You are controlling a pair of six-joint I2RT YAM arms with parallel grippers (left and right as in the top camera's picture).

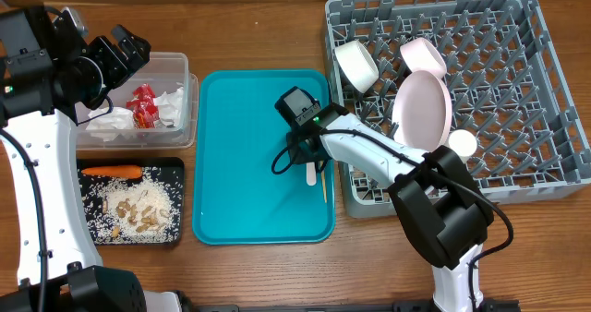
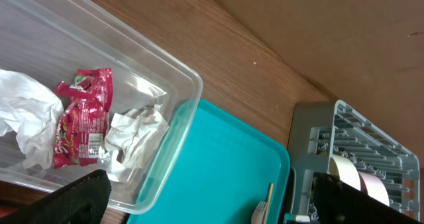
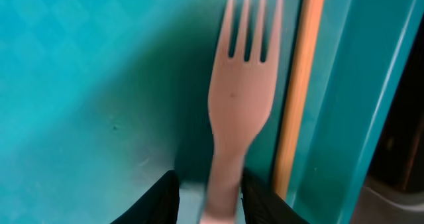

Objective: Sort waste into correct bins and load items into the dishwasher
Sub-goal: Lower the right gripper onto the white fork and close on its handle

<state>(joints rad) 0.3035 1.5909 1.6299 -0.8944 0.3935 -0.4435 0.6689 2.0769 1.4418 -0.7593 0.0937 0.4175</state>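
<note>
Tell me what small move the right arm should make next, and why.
Probably close the right hand on the white fork. The fingers straddle its handle on the teal tray, with a gap visible on one side, so nothing is gripped yet. The wooden stick lies close alongside, outside the fingers.

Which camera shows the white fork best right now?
Right wrist: the fork fills the frame, tines clear, handle between the fingers of the right tool. Overhead shows only a short white end past the tool; left wrist catches just its tip at the bottom edge.
</note>
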